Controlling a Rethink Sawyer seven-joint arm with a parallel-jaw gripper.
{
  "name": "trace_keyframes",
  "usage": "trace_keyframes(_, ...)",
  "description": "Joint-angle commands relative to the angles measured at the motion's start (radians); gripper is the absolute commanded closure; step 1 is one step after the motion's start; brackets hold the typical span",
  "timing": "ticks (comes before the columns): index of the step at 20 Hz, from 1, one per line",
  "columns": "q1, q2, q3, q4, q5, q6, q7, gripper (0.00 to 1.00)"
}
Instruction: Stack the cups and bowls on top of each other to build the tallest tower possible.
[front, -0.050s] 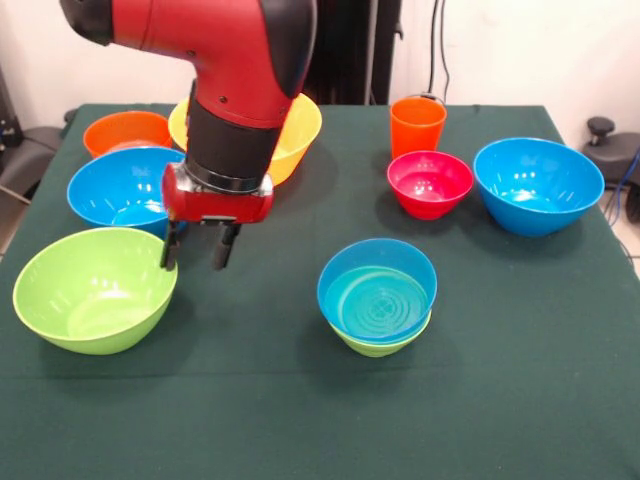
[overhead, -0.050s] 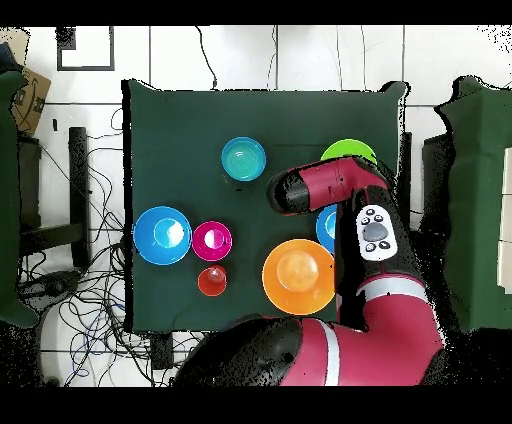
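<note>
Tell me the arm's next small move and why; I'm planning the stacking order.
Probably move the hand right, drawing along the lime green bowl, whose rim its open fingers already straddle. It hangs at that bowl's right rim with nothing in it, and a blue bowl nested in a green one already waits mid-table.

Upright bowls ring a green cloth: lime bowl (front, -0.050s: 95, 288) at 8 o'clock, blue bowl (front, -0.050s: 125, 188) and orange bowl (front, -0.050s: 127, 131) at 10, yellow bowl (front, -0.050s: 295, 135) at 12, orange cup (front, -0.050s: 417, 125) at 1, pink bowl (front, -0.050s: 430, 183) and big blue bowl (front, -0.050s: 538, 185) at 2. Centre: a blue bowl nested in what looks like a green one, the tower (front, -0.050s: 377, 298).
</note>
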Motion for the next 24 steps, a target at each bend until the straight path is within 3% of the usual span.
trace_keyframes(1,0.039,0.012,0.050,-0.017,-0.093,-0.043,-0.120,0.00)
trace_keyframes(16,0.059,0.048,0.020,-0.061,-0.131,-0.035,-0.091,0.00)
trace_keyframes(24,0.059,0.116,0.019,-0.103,-0.137,-0.052,-0.067,0.00)
